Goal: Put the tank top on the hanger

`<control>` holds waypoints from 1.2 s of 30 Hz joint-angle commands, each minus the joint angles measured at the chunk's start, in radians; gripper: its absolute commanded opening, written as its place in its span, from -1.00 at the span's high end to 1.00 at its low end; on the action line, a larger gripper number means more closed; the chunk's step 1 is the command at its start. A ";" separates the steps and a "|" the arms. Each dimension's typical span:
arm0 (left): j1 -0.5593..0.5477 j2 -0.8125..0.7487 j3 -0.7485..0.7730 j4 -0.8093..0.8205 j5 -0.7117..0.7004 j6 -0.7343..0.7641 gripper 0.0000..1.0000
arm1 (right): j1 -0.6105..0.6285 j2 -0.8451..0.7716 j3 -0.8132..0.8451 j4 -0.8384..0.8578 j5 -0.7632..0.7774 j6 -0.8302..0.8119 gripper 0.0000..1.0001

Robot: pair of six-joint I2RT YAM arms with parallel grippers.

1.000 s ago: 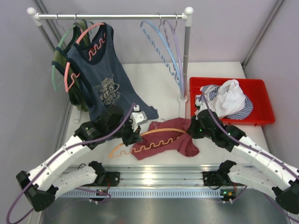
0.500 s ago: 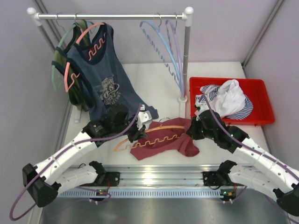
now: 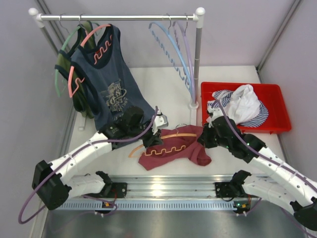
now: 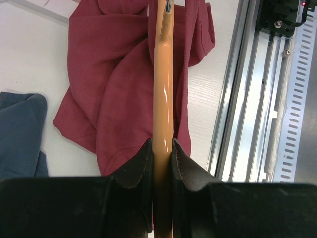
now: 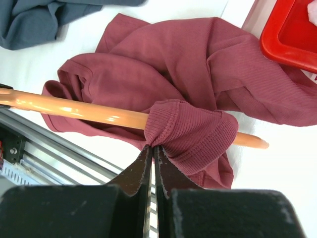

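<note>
I am gripping the orange hanger [image 4: 162,94] with my left gripper [image 4: 162,148], its jaws closed tight on the thin bar. My right gripper [image 5: 152,148] is pinching a ribbed edge of the maroon tank top [image 5: 198,74], and that fold is draping over the hanger's arm. The rest of the top is lying crumpled on the white table [image 3: 163,84], near the red tray [image 3: 275,94].

We count one orange hanger [image 4: 162,99] near, four hangers [image 3: 94,31] on the far rail [image 3: 119,17], one maroon tank top [image 5: 188,59], one navy top [image 3: 111,84] and one red tray [image 3: 280,99] at right.
</note>
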 commanded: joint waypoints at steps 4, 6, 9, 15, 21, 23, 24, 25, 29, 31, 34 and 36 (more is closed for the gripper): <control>0.008 0.010 -0.001 0.156 0.097 -0.002 1.00 | -0.007 -0.020 0.055 0.006 0.002 -0.013 1.00; 0.010 0.031 -0.001 0.180 0.108 -0.016 1.00 | -0.007 -0.023 0.058 0.009 0.000 -0.011 1.00; 0.013 0.061 -0.004 0.215 0.132 -0.028 1.00 | -0.007 -0.025 0.059 0.009 0.002 -0.011 1.00; 0.016 0.117 -0.002 0.271 0.174 -0.051 1.00 | -0.007 -0.034 0.052 0.008 0.010 -0.013 1.00; 0.017 0.173 -0.002 0.341 0.198 -0.097 1.00 | -0.007 -0.042 0.038 0.017 0.028 -0.014 1.00; 0.017 0.194 -0.004 0.378 0.211 -0.128 1.00 | -0.007 -0.042 0.030 0.022 0.036 -0.014 1.00; 0.016 0.202 -0.005 0.395 0.214 -0.142 1.00 | -0.007 -0.042 0.027 0.029 0.045 -0.013 1.00; 0.016 0.212 -0.018 0.413 0.220 -0.171 1.00 | -0.007 -0.048 0.015 0.034 0.050 -0.014 1.00; 0.014 0.234 -0.045 0.512 0.218 -0.220 1.00 | -0.007 -0.056 -0.002 0.042 0.073 -0.020 0.94; 0.013 0.242 -0.053 0.527 0.221 -0.231 1.00 | -0.007 -0.057 -0.008 0.046 0.085 -0.025 0.90; 0.010 0.258 -0.050 0.536 0.228 -0.235 1.00 | -0.007 -0.063 -0.008 0.051 0.100 -0.030 0.85; 0.007 0.268 -0.047 0.535 0.229 -0.234 1.00 | -0.007 -0.066 -0.003 0.057 0.108 -0.034 0.81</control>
